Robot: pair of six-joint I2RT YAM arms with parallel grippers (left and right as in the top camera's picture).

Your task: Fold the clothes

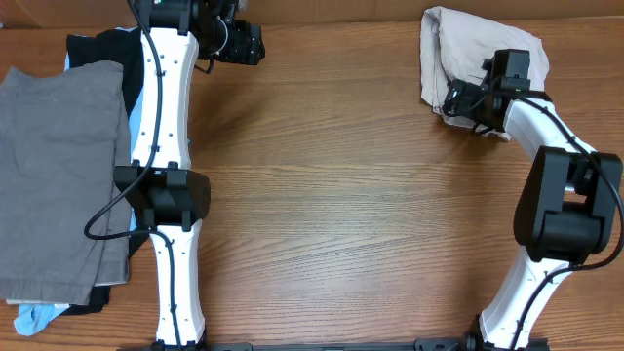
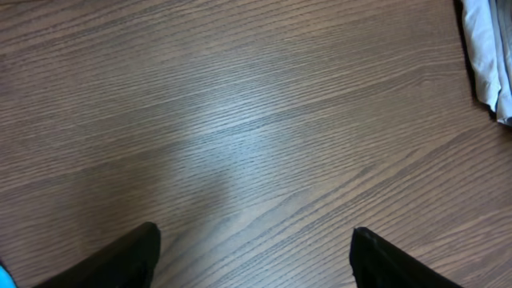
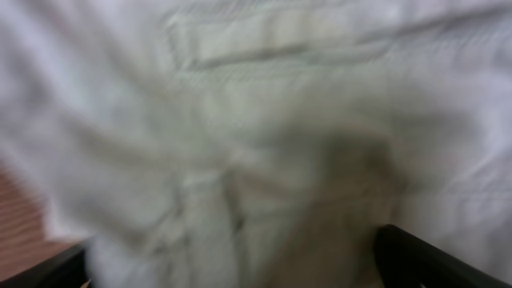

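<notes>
The light beige shorts (image 1: 458, 44) lie bunched at the table's far right corner. My right gripper (image 1: 456, 100) is down at their near edge. In the right wrist view the beige fabric (image 3: 264, 120) fills the blurred frame, and the right gripper (image 3: 232, 256) has its fingers wide apart, open, with cloth lying between them. My left gripper (image 1: 249, 44) is open and empty over bare wood at the far left-centre; the left wrist view shows the gripper (image 2: 252, 240) above wood grain only.
A pile of clothes lies at the left edge: a grey garment (image 1: 58, 175) on top, black fabric (image 1: 102, 44) behind it, light-blue fabric (image 1: 34, 314) poking out at the front. A pale cloth edge (image 2: 484, 48) shows in the left wrist view's upper right.
</notes>
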